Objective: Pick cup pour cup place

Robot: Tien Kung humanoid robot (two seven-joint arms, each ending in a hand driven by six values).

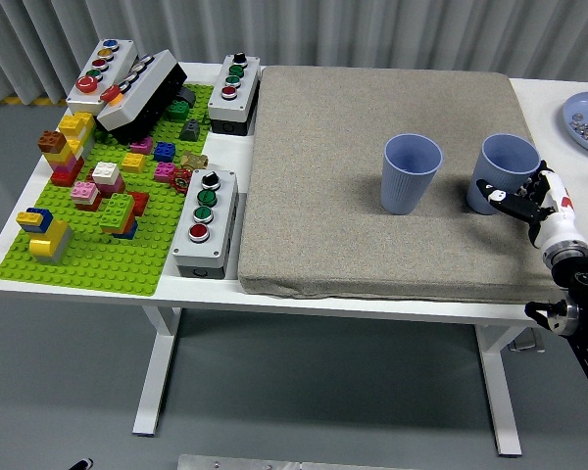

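Two blue-grey cups stand upright on the grey mat [353, 147]. One cup [412, 172] is near the mat's middle. The other cup [506, 166] is at the mat's right edge, and my right hand [517, 199] wraps its fingers [494, 190] around the lower part of that cup from the right. Both cups look empty from here. The right arm comes up from the lower right corner. My left arm is out of the picture.
A green baseplate [98, 264] with several coloured bricks fills the table's left. Three grey button boxes [205, 223] and a black one stand around it. A blue plate [580, 110] with small pieces sits at the far right edge.
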